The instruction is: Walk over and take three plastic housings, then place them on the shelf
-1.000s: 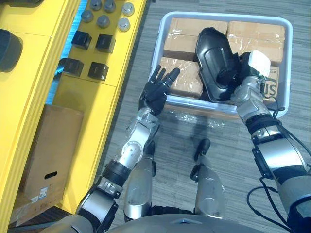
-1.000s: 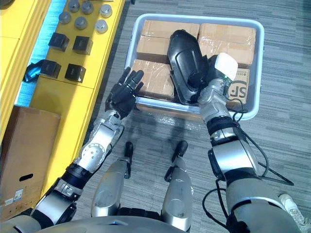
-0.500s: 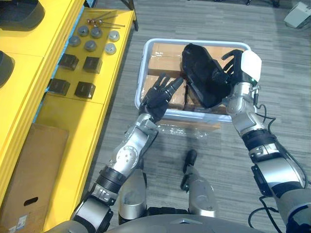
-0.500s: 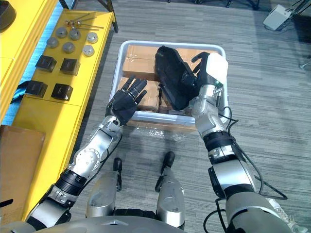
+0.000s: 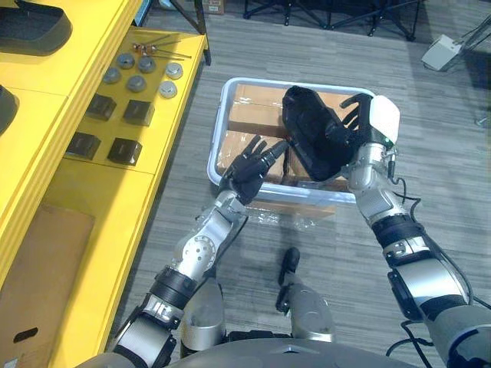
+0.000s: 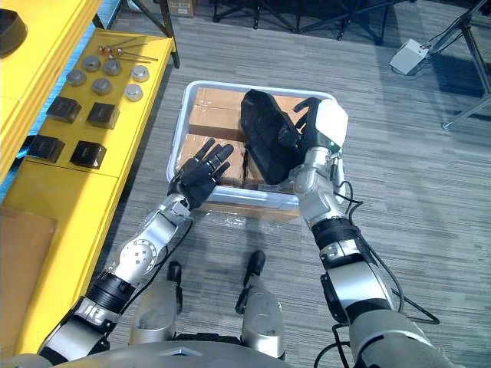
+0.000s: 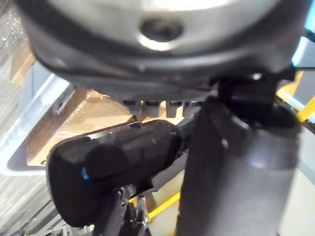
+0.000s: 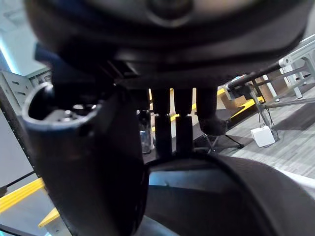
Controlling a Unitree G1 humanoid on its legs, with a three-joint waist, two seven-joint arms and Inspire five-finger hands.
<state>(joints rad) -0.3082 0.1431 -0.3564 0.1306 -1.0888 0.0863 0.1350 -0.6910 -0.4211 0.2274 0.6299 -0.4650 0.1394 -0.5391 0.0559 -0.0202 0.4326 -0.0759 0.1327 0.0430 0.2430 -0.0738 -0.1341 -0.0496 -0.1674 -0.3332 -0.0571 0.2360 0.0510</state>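
- Right hand [image 5: 357, 130] is closed on the black plastic housing [image 5: 307, 142]: fingers are curled over its far edge, and the white-covered back of the hand is set at its right side.
- Left hand [image 5: 249, 170] is held flat with fingers straight and spread. The fingertips are at the housing's lower left edge, and nothing is grasped.
- Housing is held tilted between the two hands, over the pale bin [image 5: 215, 138] on the floor. Whether its lower end touches the contents cannot be told.
- Bin is packed with cardboard boxes [image 5: 249, 107].
- Yellow shelf [image 5: 92, 192] is seen on the robot's left, just beside the bin.
- Black blocks [image 5: 125, 150] and grey round parts [image 5: 136, 83] are laid out in rows on the shelf.
- Another dark moulded piece [image 5: 34, 27] is seen on the shelf's higher level, well apart from the held housing.
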